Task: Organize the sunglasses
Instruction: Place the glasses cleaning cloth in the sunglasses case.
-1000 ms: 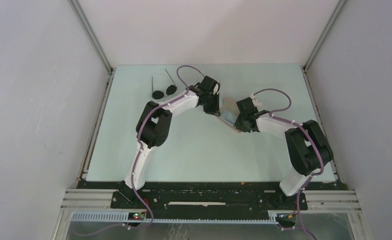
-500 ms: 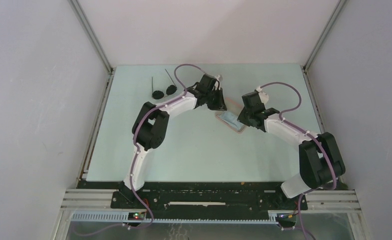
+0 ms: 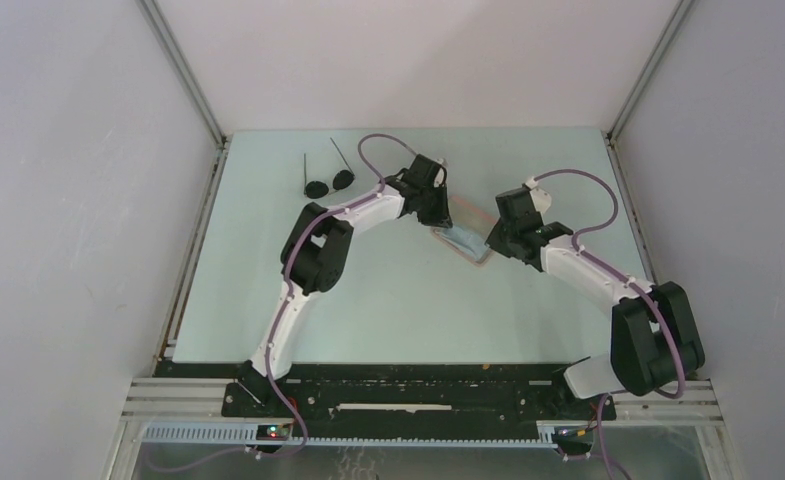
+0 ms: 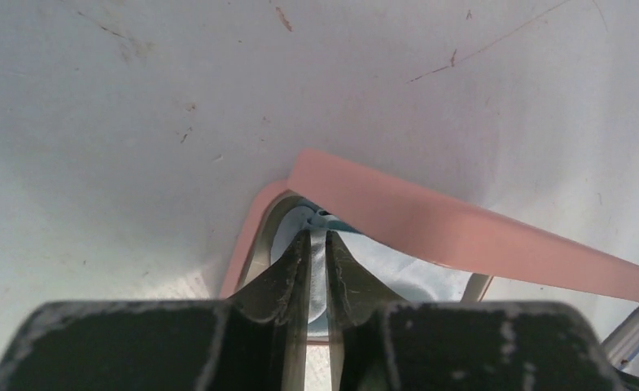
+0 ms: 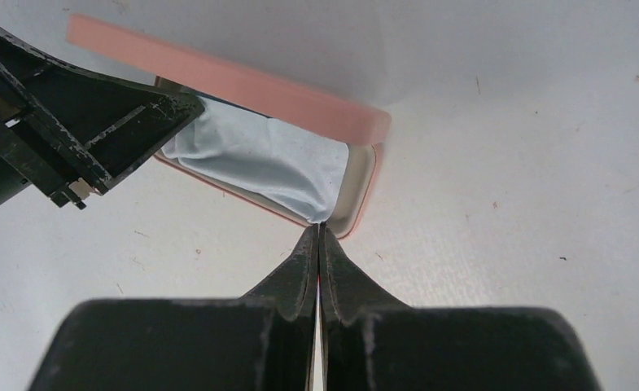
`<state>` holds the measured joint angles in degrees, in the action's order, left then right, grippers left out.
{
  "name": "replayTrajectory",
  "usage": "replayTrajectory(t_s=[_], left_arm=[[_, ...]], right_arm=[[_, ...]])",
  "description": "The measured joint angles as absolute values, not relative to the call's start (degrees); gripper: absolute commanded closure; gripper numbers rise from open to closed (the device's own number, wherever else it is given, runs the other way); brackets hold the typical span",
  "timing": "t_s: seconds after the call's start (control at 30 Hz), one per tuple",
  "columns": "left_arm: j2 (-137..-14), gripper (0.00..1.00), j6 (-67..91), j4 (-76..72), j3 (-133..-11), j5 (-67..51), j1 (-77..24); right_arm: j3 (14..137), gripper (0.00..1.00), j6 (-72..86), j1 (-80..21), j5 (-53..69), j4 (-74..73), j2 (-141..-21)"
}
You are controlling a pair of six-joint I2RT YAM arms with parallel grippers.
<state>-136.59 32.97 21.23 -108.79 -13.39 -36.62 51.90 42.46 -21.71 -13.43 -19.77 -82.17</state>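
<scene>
Pink and hinged open, the case lies near the middle of the table, its lid raised at a slant over the base. A light blue cloth fills the base. The left gripper reaches in at one end, its fingers nearly together with a fold of the cloth pinched between them. The right gripper is at the opposite end, its fingertips pressed together on a corner of the cloth just at the case's rim. The sunglasses lie on the table toward the far left, thin arms pointing at the far edge, well apart from the case and both grippers.
</scene>
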Motion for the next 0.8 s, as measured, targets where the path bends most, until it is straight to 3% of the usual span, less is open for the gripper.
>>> replayTrajectory(t_s=[0.4,0.8], left_arm=[[-132.94,0.71,33.01,25.15,-108.71,-12.21,-37.43],[-112.55,0.69,30.83,25.93,-102.69,-7.64,-40.66]], right_arm=[[51.33,0.93,41.80,-21.56,-14.50,-22.13,-74.83],[44.23,0.73,40.34,-21.15,-17.23,-26.68,-57.36]])
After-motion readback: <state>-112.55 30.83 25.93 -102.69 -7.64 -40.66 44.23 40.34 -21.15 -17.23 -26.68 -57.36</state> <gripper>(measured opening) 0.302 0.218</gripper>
